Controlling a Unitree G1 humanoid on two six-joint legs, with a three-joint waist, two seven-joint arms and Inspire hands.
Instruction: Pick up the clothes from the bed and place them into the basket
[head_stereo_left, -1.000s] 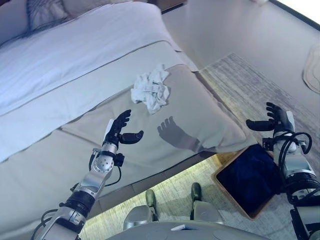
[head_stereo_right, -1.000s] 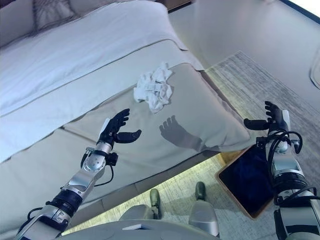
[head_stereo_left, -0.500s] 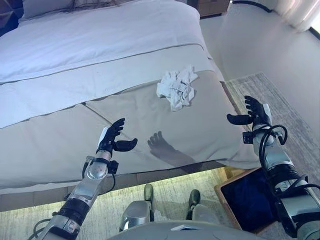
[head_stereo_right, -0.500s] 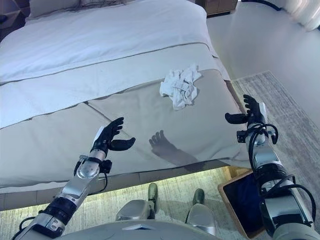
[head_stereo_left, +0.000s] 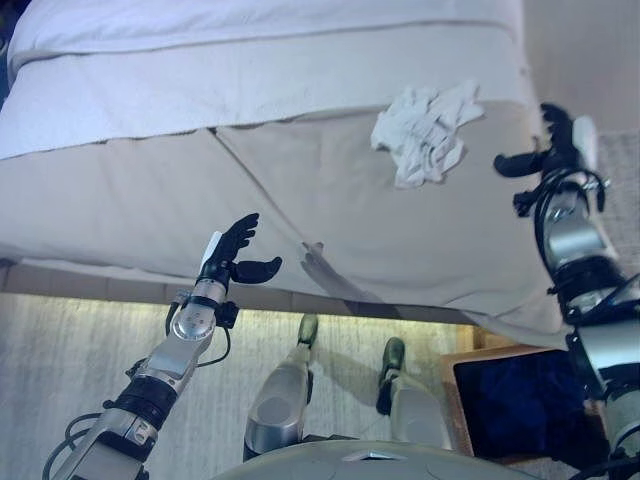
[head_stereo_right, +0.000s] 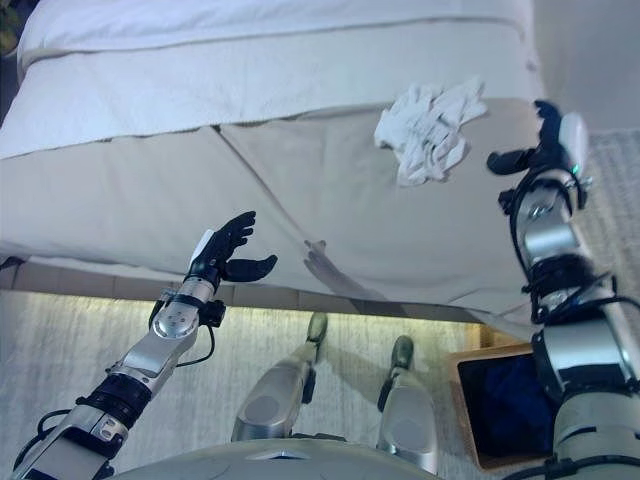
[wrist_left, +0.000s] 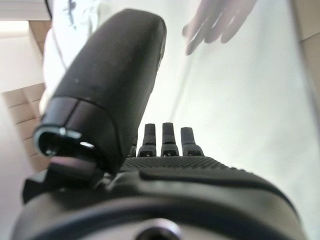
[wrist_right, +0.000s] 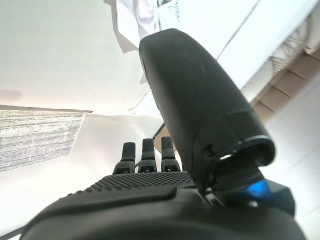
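Observation:
A crumpled white garment (head_stereo_left: 425, 128) lies on the beige bed cover (head_stereo_left: 330, 190) near the bed's right side; it also shows in the right eye view (head_stereo_right: 428, 127). My right hand (head_stereo_left: 553, 150) is open and empty, raised just right of the garment, a short way from it. My left hand (head_stereo_left: 233, 255) is open and empty, held over the bed's front edge at the lower left, far from the garment. The basket (head_stereo_left: 525, 403), wooden-rimmed with dark blue cloth inside, stands on the floor at the lower right, beside the bed.
A white duvet (head_stereo_left: 250, 60) covers the far part of the bed. A grey patterned rug (head_stereo_left: 60, 370) lies on the floor in front of the bed. The bed's right edge falls off just past my right hand.
The camera has swung, so the bed now lies square across the view. My right hand has risen and come closer to the garment. My left hand keeps its open pose.

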